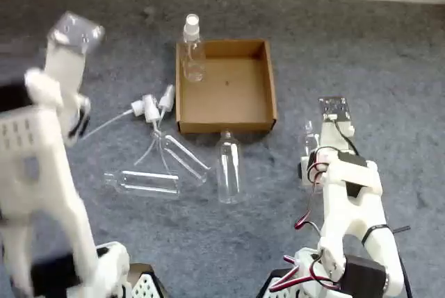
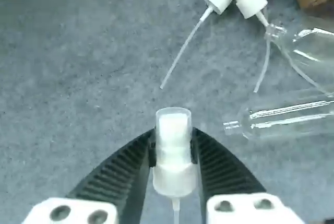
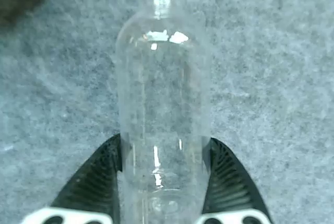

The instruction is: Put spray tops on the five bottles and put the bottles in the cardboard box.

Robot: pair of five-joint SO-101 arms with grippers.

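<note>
My left gripper is shut on a white spray top held above the grey carpet, its thin tube pointing back toward the wrist. My right gripper is shut on a clear bottle without a top, seen in the high view as the clear bottle right of the cardboard box. One bottle with a spray top stands in the box's far left corner. Three open bottles lie in front of the box. Loose spray tops lie left of it.
The long dip tubes of the loose spray tops stretch across the carpet toward the left arm. Bare carpet lies to the right of the box and at the far left. The right arm's body fills the near right.
</note>
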